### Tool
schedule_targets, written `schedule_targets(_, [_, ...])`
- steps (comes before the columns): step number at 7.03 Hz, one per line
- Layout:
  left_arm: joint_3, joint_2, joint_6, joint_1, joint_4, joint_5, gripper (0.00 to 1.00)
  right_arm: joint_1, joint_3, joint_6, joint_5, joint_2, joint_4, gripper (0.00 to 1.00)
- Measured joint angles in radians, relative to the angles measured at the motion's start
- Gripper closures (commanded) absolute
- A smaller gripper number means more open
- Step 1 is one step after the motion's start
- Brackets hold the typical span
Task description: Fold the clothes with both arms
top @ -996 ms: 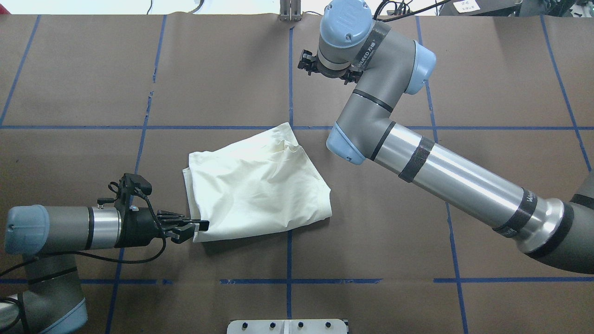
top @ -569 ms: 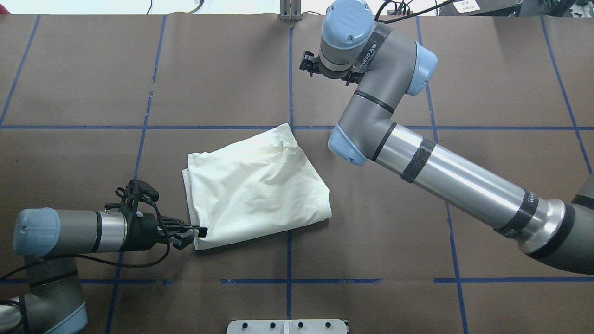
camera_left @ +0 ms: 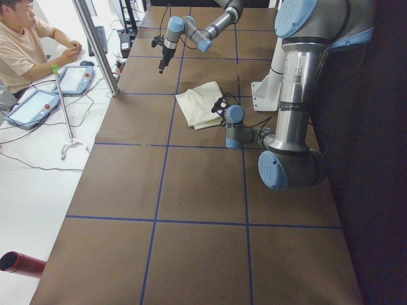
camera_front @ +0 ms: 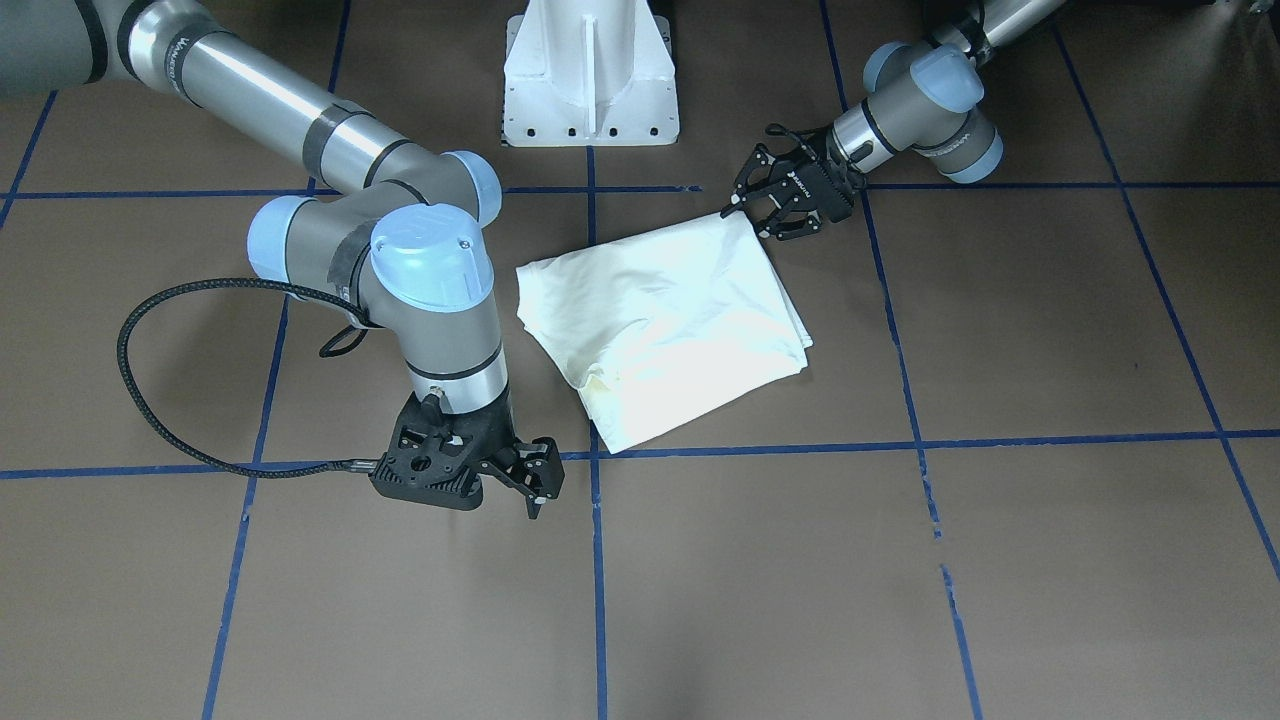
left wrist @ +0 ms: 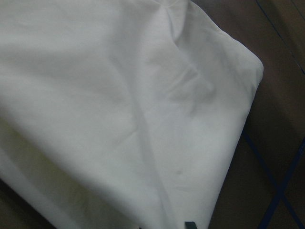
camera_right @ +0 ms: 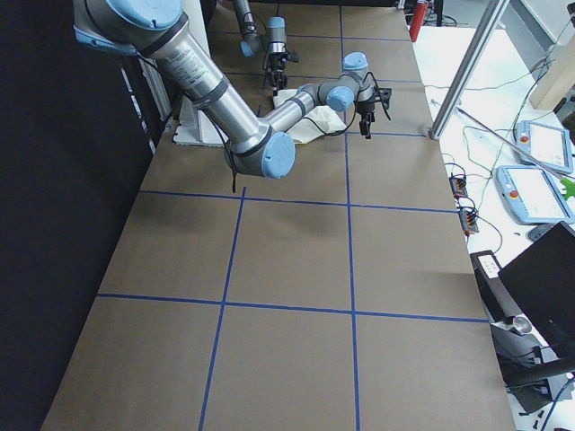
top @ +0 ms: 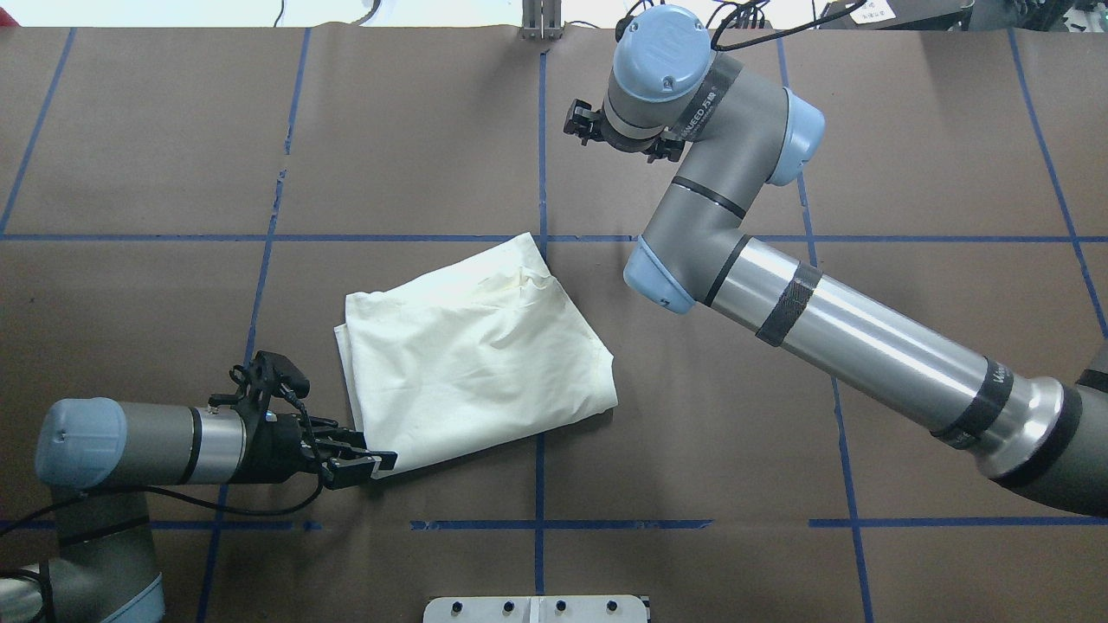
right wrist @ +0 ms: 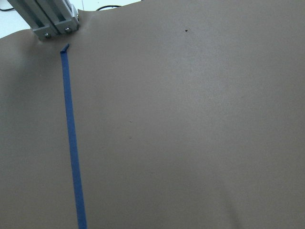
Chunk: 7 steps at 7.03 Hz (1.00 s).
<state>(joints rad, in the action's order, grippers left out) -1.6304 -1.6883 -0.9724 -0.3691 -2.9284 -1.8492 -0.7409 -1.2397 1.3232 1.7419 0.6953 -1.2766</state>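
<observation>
the shirt lies mid-table, folded into a rough four-sided pad with the plain side up and no print showing. it is light, soft cotton in several layers. lifted by one point it will likely sag, and the layers will slide on each other. it should also drag easily over the brown paper cover. the best holds, i judge, are the corners and folded edges, pinching all layers at once, one corner per arm.

the left gripper lies low at the corner nearest the robot, its tips touching the cloth. they are parting, not clamped on it. the right gripper points down at bare paper beyond the far corner, apart from the shirt. its finger gap is wide.

blue tape lines cross the paper. a white base stands at the robot's edge and a metal post at the far edge. a person sits off to the side with tablets. the right arm's elbow hangs close to the shirt's right edge and could brush it.
</observation>
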Motion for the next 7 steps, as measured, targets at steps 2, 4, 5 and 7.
schedule_targets(2, [-0.009, -0.001, 0.011, -0.129, 0.006, -0.154, 0.00, -0.003, -0.019, -0.002, 0.013, 0.002, -0.004, 0.00])
schedule_targets(4, [-0.021, -0.021, -0.042, -0.222, 0.044, -0.265, 0.00, -0.021, -0.034, -0.014, 0.068, 0.011, -0.011, 0.00])
schedule_targets(5, [-0.033, -0.043, -0.154, -0.229, 0.070, -0.261, 0.00, -0.029, -0.036, -0.025, 0.086, 0.015, -0.012, 0.00])
schedule_targets(7, [-0.052, -0.067, -0.382, -0.151, 0.085, -0.139, 0.00, -0.037, -0.041, -0.032, 0.095, 0.022, -0.012, 0.00])
